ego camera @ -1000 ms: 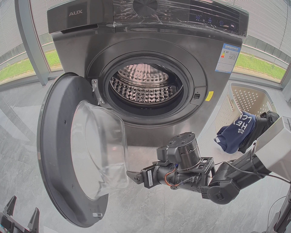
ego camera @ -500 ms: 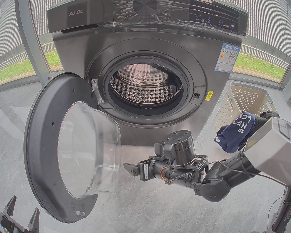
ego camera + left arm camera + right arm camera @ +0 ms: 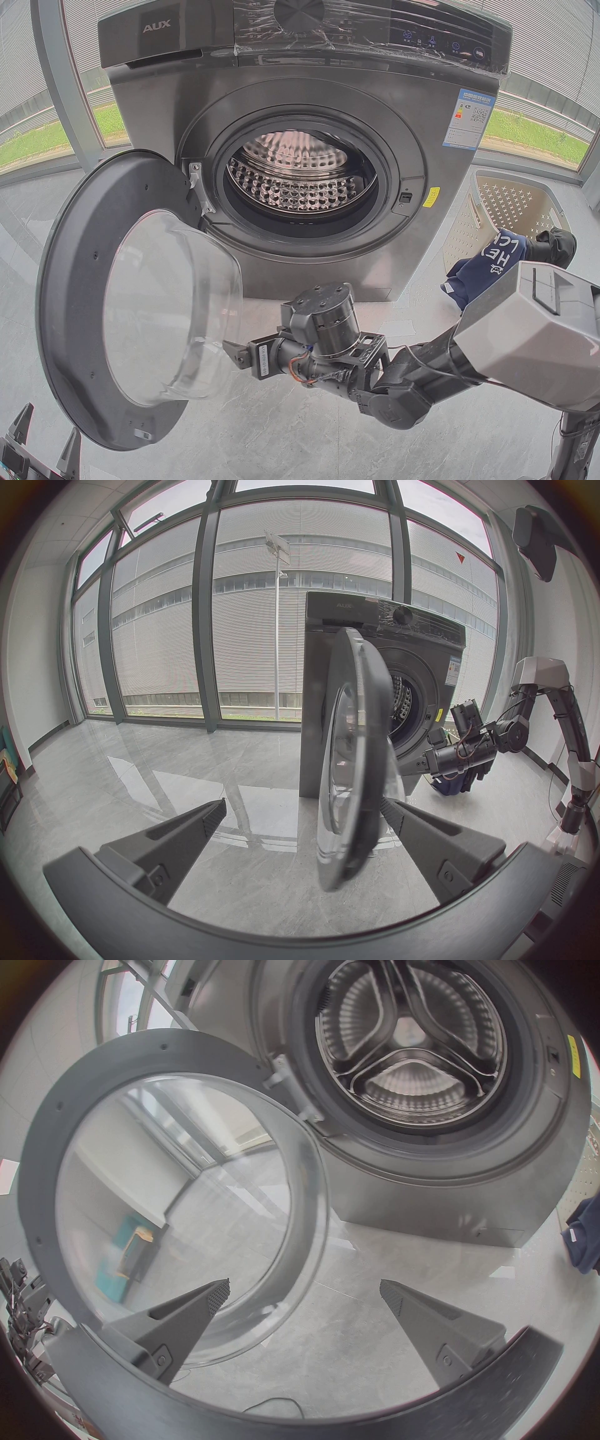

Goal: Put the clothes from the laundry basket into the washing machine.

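The clothes, a navy blue garment with white lettering (image 3: pixel 487 265) and a black garment (image 3: pixel 553 245) beside it, are draped over the near rim of the beige perforated plastic laundry basket (image 3: pixel 515 200). The basket is set on the floor just to the right of the grey front-loading washing machine (image 3: pixel 375 106), probably so that it can be reached by the arm on that side. Nothing is seen in the bare steel drum (image 3: pixel 294 187), so no garment has been loaded yet. The round dark door with bulging clear glass (image 3: pixel 69 269) is swung out to the left on its hinge, which leaves the opening free. The right gripper (image 3: pixel 232 350) is held low before the machine, at the edge of the door glass; whether contact is made cannot be told. Its fingers (image 3: pixel 187 1316) are spread wide with nothing between them, a stance judged suited to nudging the door, not to grasping. The left gripper (image 3: pixel 50 425) is kept low and well to the left, clear of the door's swing, its fingers likewise parted and empty.
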{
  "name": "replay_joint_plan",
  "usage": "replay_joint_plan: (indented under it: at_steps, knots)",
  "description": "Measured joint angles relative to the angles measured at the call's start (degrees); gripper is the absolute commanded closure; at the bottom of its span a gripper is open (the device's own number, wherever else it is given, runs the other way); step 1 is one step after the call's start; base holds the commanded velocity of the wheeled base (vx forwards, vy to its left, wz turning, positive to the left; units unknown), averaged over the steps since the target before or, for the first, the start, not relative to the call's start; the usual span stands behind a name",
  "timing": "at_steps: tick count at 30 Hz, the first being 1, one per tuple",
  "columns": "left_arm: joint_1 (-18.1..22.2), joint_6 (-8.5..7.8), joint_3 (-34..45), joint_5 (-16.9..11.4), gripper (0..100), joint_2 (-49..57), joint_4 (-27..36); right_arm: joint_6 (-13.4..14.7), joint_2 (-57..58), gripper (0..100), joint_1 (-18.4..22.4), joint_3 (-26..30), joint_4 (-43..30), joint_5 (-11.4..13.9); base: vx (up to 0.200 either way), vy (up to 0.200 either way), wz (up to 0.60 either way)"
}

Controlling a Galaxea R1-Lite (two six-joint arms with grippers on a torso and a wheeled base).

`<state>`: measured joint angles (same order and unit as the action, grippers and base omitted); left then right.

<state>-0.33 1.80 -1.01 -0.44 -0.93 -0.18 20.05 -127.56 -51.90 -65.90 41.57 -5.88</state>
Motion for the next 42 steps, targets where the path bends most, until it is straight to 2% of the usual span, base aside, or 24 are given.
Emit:
replay_joint_plan:
  at_steps: [7, 15, 22, 35, 39, 42]
  knots:
    - [0.0, 0.02, 0.0, 0.0, 0, 0.0, 0.0, 0.6, -1.0, 0, -1.2, -1.2, 1.9, -0.2, 0.0, 0.0, 0.0]
    - [0.0, 0.02, 0.0, 0.0, 0, 0.0, 0.0, 0.6, -1.3, 0, -0.7, -2.5, 1.8, -0.2, 0.0, 0.0, 0.0]
    - [0.0, 0.02, 0.0, 0.0, 0, 0.0, 0.0, 0.6, -3.8, 0, -1.4, -8.4, 0.9, -0.4, 0.0, 0.0, 0.0]
    - [0.0, 0.05, 0.0, 0.0, 0, 0.0, 0.0, 1.0, -11.9, 0, -4.7, -21.0, 1.7, -4.4, 0.0, 0.0, 0.0]
    - [0.0, 0.09, 0.0, 0.0, 0, 0.0, 0.0, 1.4, -11.8, 0, -4.2, -20.7, 1.6, -4.7, 0.0, 0.0, 0.0]
    - [0.0, 0.09, 0.0, 0.0, 0, 0.0, 0.0, 1.5, -9.8, 0, -3.6, -18.2, 1.5, -4.7, 0.0, 0.0, 0.0]
